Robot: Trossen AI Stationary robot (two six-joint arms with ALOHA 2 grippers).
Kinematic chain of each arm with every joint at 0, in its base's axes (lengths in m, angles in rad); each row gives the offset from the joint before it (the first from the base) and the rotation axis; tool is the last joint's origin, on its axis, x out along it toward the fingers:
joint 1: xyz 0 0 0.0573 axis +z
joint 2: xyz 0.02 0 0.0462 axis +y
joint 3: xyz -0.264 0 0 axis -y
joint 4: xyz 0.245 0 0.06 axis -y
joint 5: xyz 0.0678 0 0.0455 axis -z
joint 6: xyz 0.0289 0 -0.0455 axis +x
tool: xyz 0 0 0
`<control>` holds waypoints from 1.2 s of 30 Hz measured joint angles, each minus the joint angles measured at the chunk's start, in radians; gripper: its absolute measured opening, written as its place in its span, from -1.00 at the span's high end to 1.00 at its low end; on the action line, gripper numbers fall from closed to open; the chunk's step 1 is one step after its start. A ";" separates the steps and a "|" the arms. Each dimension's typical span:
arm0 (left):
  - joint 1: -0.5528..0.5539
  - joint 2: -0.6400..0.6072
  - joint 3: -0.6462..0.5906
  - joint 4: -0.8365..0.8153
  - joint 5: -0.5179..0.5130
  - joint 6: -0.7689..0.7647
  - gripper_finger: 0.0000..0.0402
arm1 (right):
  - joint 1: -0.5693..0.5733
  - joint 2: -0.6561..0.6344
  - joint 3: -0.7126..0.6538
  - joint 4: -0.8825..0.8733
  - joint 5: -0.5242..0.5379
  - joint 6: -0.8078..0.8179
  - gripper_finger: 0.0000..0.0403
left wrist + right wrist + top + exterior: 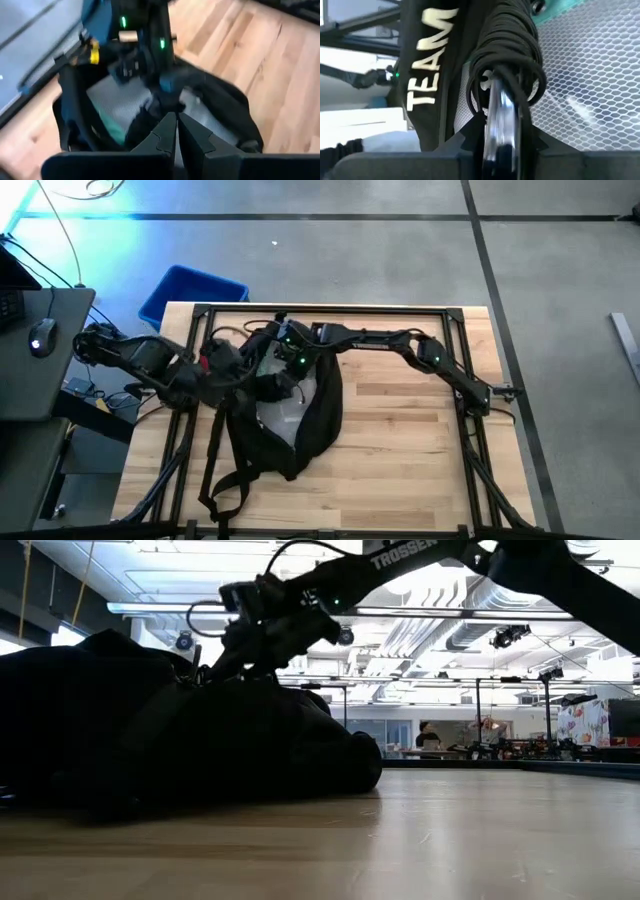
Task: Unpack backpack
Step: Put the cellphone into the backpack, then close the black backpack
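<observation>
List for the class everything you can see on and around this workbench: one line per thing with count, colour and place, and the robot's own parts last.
large black soft fabric backpack: one, black with white lettering, on the left half of the table, mouth open, grey mesh lining showing.
coil of black cord with a shiny metal ring: one, black and silver, inside the backpack's mouth, between the right tool's fingers.
light wooden table: one, pale wood with a black frame.
blue plastic bin: one, blue, on the floor beyond the table's far left corner.
computer mouse: one, dark, on a side desk to the left.
left tool: one, dark, shut at the backpack's opening.
right tool: one, dark, slightly open around the ring in the backpack.
</observation>
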 joint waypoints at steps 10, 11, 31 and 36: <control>-0.157 0.000 -0.007 -0.096 -0.136 -0.180 1.00 | -0.040 -0.010 0.095 -0.264 0.077 -0.169 0.28; -0.164 0.000 -0.012 -0.095 -0.146 -0.192 1.00 | -0.045 -0.010 0.109 -0.301 0.077 -0.184 0.23; -0.187 -0.005 -0.214 -0.134 -0.126 -0.731 1.00 | -0.047 -0.045 0.176 -0.489 0.309 -0.757 0.08; -0.183 -0.004 -0.364 0.007 -0.065 -0.819 1.00 | -0.047 -0.038 0.178 -0.668 0.196 -0.967 0.08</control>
